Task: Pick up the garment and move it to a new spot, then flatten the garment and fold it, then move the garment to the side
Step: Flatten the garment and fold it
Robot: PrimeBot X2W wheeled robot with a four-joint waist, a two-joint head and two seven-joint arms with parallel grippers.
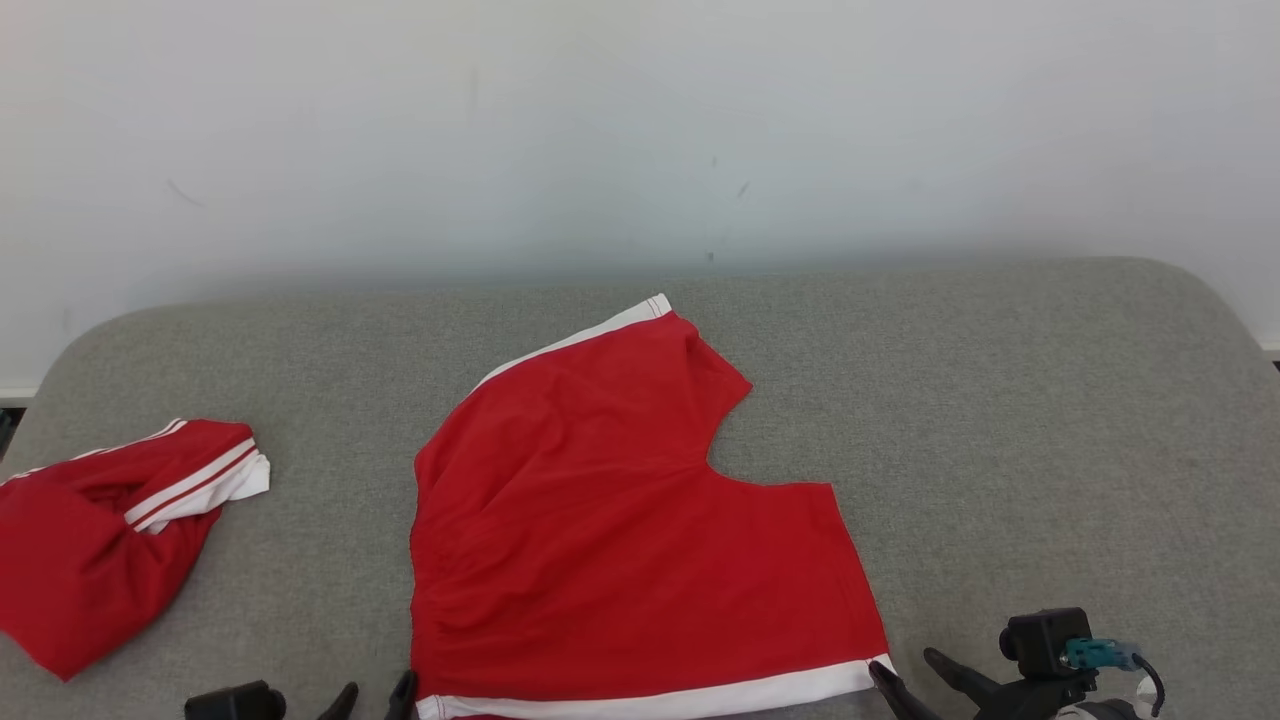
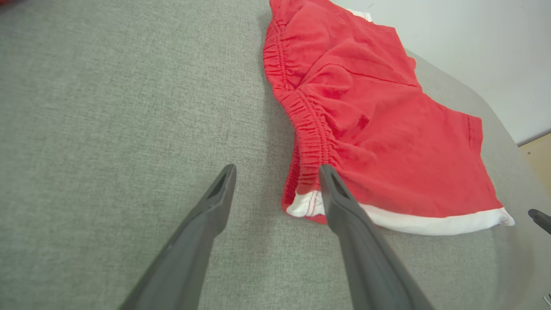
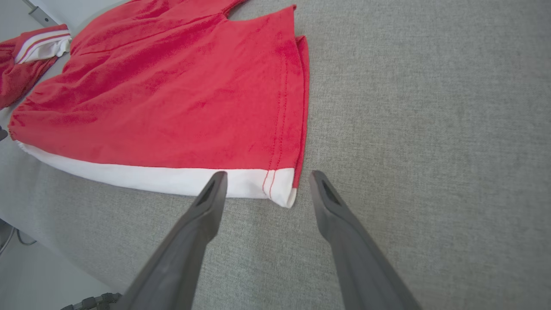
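Red shorts (image 1: pixel 620 520) flat on grey table (image 1: pixel 1000 420); left gripper (image 2: pixel 277 172) spread wide, empty, at waistband corner; right gripper (image 3: pixel 267 178) wide, empty, at hem corner; second red garment (image 1: pixel 90 530) crumpled far left.

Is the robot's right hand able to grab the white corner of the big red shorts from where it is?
Probably yes. The right gripper is open, and the white corner of the red shorts lies flat on the grey surface just ahead of its fingertips, with nothing between them.
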